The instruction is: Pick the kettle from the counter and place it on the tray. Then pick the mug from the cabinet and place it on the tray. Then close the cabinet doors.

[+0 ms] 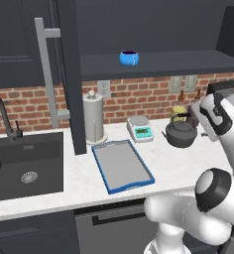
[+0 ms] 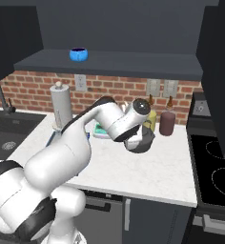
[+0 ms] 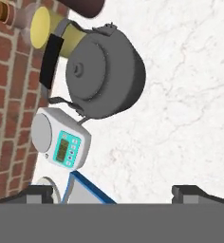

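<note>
You're on step one, kettle (image 3: 102,76) pickup. Gripper (image 3: 113,192) hovers w/ fingers wide, nothing held. Kettle sits on counter (image 3: 180,109) at 12 o'clock in hand view, scale (image 3: 60,140) beside it. Next, I'd say: descend, straddle the arched handle, close.

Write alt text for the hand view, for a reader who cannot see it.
Looking down from the hand, a dark grey kettle with an arched black handle sits on the white speckled counter, with the open gripper above and clear of it. A small kitchen scale and a corner of the blue-rimmed tray lie nearby, a yellow jar against the brick wall.
</note>
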